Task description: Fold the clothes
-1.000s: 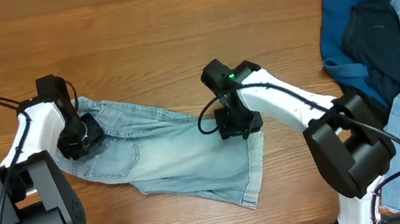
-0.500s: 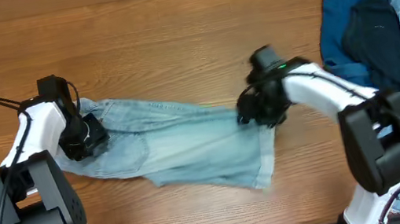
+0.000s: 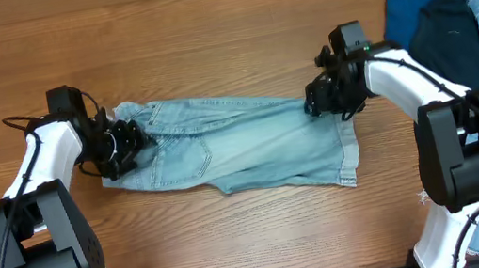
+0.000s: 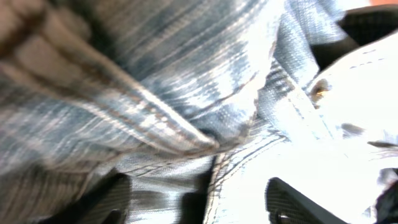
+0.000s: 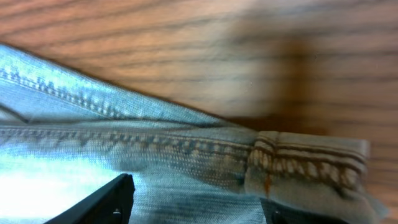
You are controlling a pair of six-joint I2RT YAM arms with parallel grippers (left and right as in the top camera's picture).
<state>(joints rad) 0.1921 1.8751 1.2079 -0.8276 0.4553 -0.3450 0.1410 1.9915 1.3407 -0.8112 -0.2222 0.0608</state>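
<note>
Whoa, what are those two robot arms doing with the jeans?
They are working on folding clothes. Each arm is at one end of a pair of pale blue jeans. The left gripper is open at the waist end, and the right gripper is open at the leg end near the hem. The jeans lie spread out nearly flat across the wooden table, already folded in half lengthwise. A pile of other clothes waits on the right side of the table.
</note>
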